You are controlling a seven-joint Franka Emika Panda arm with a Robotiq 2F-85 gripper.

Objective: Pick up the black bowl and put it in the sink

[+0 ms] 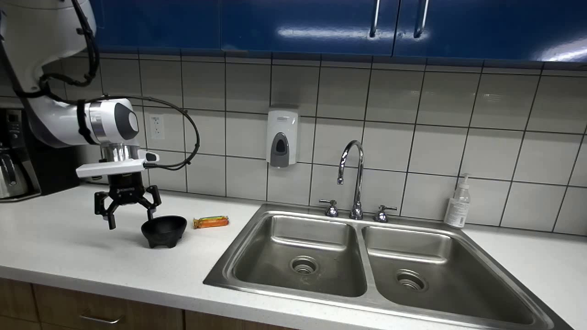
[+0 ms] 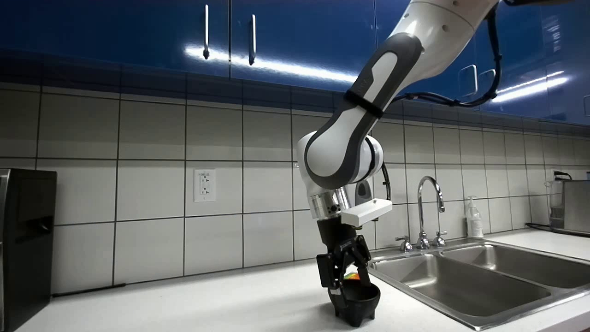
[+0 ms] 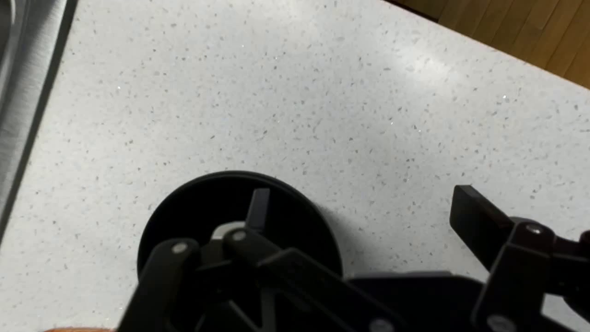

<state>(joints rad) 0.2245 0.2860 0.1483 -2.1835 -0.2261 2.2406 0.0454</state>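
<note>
One black bowl on speckled counter below blue cabinets

I find the jaws spread, one finger over the black bowl, the other over bare counter, away from the sink. Obstructions: orange packet near the bowl, toward the tiled wall; faucet, upright at the sink's rear.
</note>
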